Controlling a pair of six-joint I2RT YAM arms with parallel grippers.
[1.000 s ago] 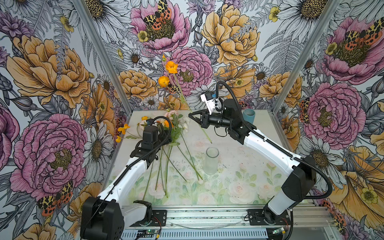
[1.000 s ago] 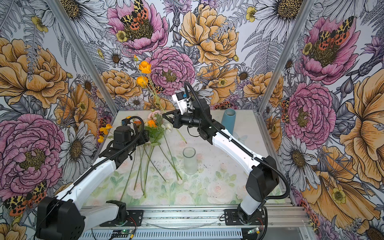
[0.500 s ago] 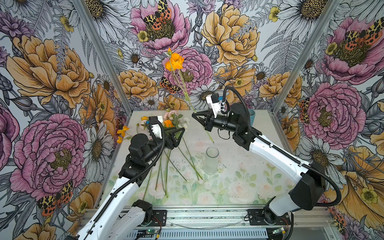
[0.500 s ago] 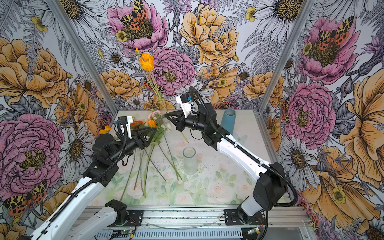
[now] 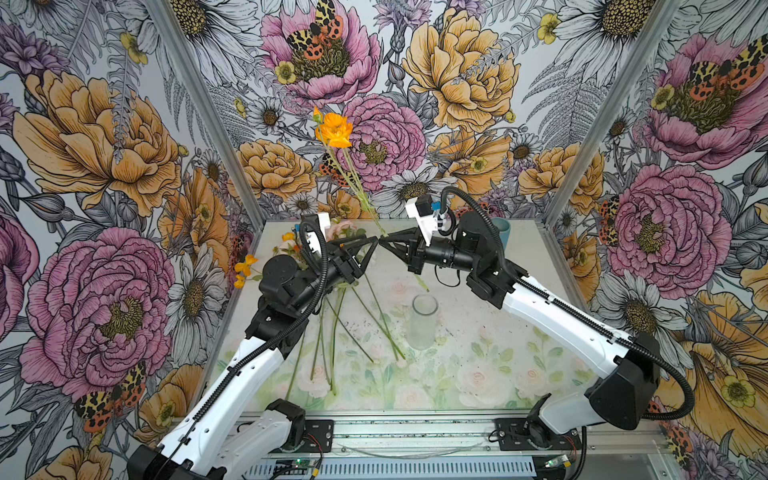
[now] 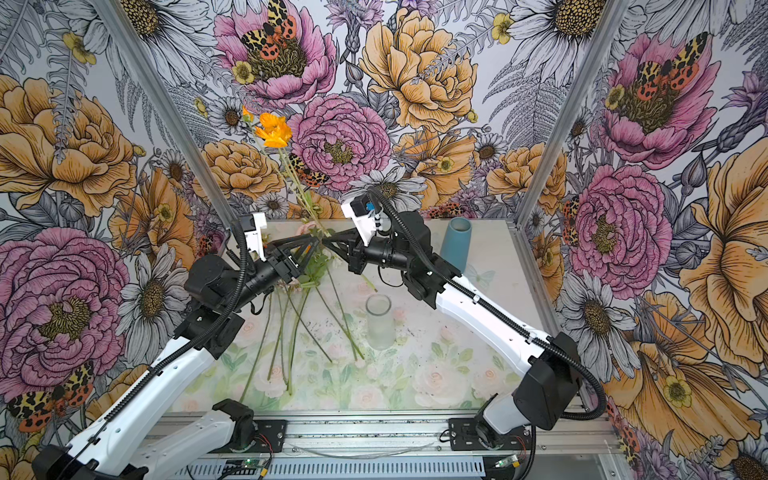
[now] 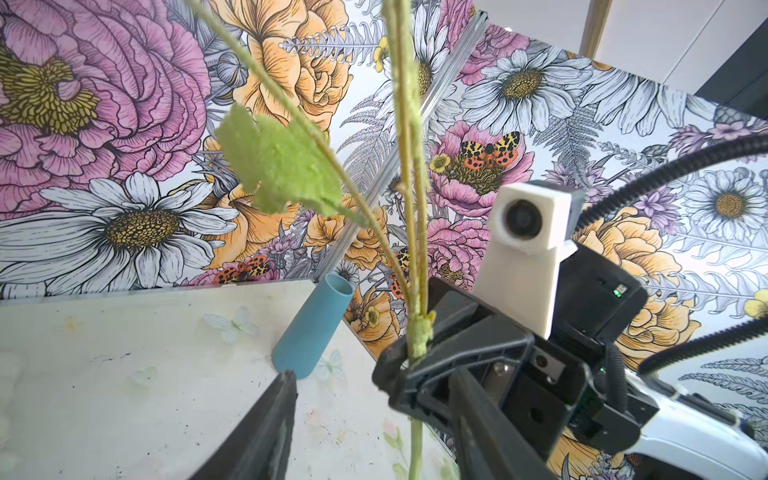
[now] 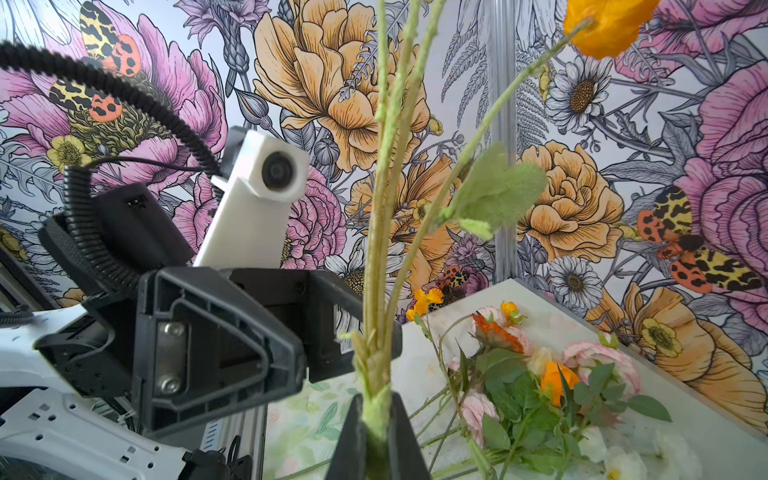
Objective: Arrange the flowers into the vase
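Right gripper (image 5: 384, 242) clamped on the stem of an orange flower (image 5: 334, 129). The flower is lifted off the table, stem tilted toward the far left, bloom high against the back wall. Left gripper (image 5: 371, 250) sits tip to tip with it, jaws apart. In the left wrist view it straddles the same stem just below the right one's grip; contact unclear. A clear glass vase (image 5: 424, 322) stands upright mid-table on the table (image 5: 519, 374). Left of it the rest of the flowers (image 8: 540, 390) lie flat. Their stems fan toward the front, with orange, pink and white blooms at the far end under the left gripper. A blue cup (image 6: 456, 245) stands at the far right corner.
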